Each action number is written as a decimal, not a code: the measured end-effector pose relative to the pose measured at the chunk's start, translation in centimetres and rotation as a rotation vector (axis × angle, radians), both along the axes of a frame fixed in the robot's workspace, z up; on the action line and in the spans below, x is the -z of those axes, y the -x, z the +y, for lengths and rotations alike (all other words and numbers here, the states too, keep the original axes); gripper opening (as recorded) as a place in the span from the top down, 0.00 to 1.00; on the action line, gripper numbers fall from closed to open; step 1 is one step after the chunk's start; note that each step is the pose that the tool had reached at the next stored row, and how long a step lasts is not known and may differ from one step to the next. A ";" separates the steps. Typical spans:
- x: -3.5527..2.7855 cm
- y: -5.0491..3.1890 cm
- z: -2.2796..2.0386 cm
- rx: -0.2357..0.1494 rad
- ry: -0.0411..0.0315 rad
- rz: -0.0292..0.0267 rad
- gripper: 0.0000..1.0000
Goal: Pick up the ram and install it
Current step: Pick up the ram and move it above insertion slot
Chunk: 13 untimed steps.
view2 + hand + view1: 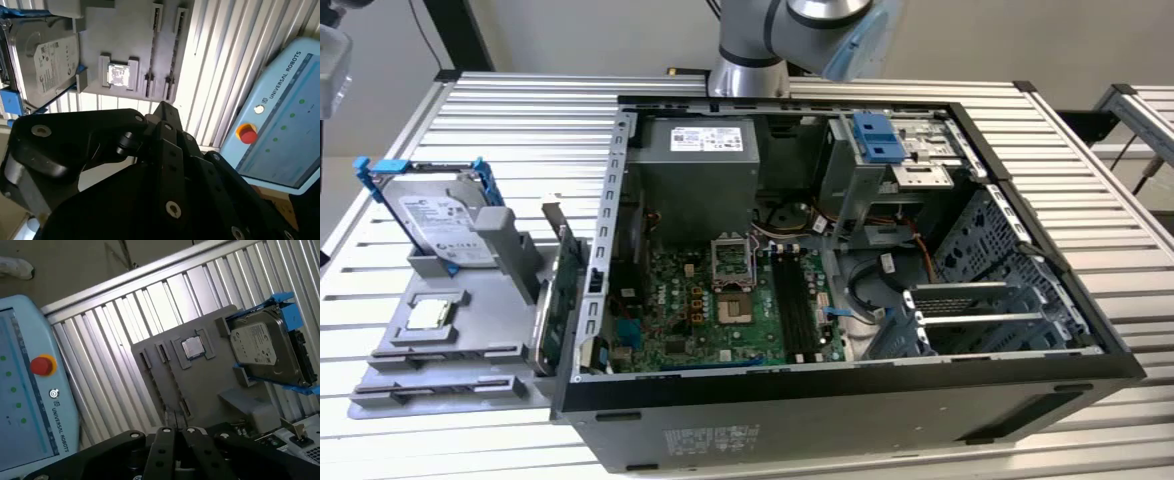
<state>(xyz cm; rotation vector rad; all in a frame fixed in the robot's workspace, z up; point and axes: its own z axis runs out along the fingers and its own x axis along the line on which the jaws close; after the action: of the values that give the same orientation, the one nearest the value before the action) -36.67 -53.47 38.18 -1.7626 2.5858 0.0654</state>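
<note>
Black gripper [176,430] linkages loom at the bottom of the first wrist view, tips pinched together on nothing, above the grey fixture [210,385]. At lower left of the exterior view, the ram [560,300] seems to stand on edge beside the case [854,385]. Judged step: approach, ram not yet grasped. Picking it calls for parted jaws squared over its thin edge.

Glare whitens the slatted table [494,110]; the computer case [854,410] is dim.

One open computer case [854,425], one hard drive [440,222], one grey tray [470,335], one processor chip [192,347] and one teach pendant [280,132].
</note>
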 end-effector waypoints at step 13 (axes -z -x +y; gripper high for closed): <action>0.10 0.01 0.00 -0.237 -0.0003 -0.0084 1.00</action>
<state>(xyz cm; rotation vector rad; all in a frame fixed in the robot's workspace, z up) -36.67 -53.47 38.08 -2.0554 2.3571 0.0600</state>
